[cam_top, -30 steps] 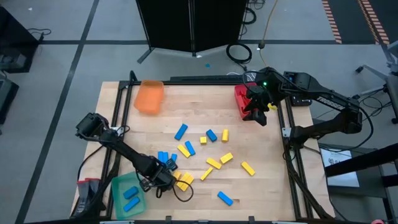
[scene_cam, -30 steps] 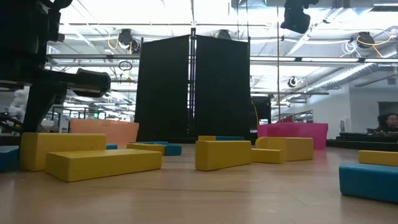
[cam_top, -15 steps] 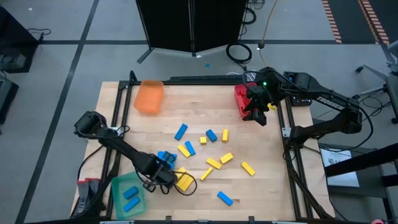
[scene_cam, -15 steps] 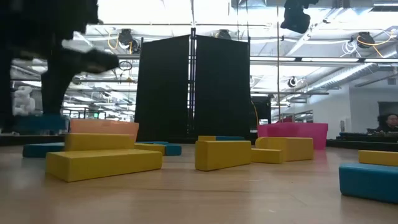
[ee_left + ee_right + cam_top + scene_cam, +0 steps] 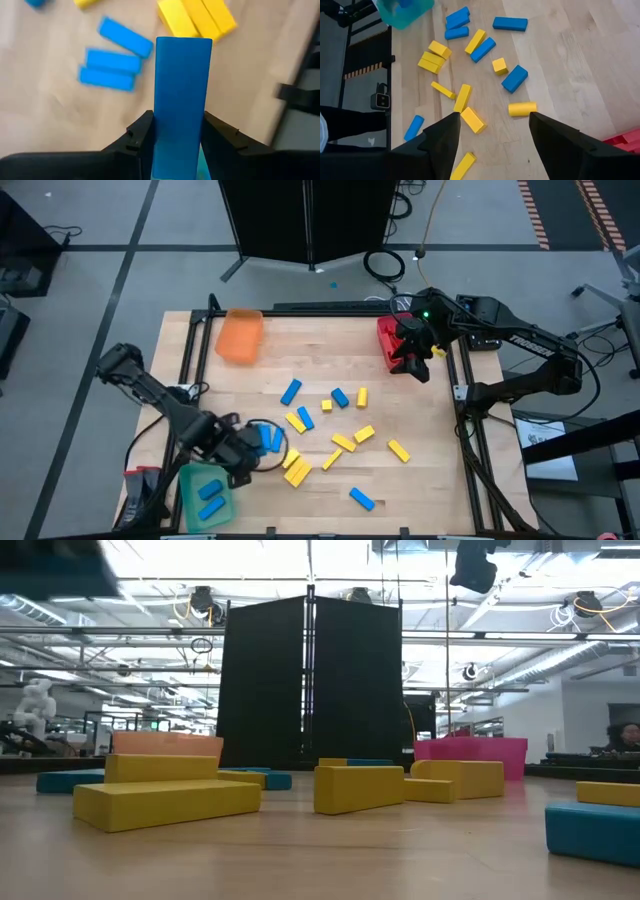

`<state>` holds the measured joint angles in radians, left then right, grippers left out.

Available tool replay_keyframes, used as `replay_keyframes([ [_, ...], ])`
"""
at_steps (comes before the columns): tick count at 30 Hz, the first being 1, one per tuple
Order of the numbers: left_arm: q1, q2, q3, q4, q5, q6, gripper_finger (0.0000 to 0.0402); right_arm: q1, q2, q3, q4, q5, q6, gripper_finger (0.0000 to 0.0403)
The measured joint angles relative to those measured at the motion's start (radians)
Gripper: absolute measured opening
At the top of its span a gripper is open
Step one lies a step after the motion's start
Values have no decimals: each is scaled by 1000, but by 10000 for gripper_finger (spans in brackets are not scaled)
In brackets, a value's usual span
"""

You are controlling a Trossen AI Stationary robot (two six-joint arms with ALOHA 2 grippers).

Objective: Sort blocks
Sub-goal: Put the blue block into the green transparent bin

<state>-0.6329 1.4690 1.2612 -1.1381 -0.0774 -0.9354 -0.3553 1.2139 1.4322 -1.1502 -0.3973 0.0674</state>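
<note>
Between left fingers (image 5: 142,137): blue block (image 5: 181,100), clamped.

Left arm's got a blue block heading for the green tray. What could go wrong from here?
1. The left gripper grips the blue block only at its lower end; it may pivot or slip.
2. The green tray sits at the table's corner; a late release could miss it.
</note>
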Motion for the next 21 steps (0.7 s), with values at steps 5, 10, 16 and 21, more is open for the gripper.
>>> replay_keyframes([
  [5, -101, -12, 12, -25, 100, -248, 129, 0, 0, 0, 9, 0, -19, 235],
  [10, -227, -9, 12, -73, 146, -435, 129, 0, 0, 0, 27, 0, -28, 235],
  [16, -374, -9, 11, -203, 165, -596, 129, 0, 0, 0, 27, 0, -29, 235],
  [21, -468, -10, -5, -256, 160, -684, 129, 0, 0, 0, 36, 0, -8, 235],
])
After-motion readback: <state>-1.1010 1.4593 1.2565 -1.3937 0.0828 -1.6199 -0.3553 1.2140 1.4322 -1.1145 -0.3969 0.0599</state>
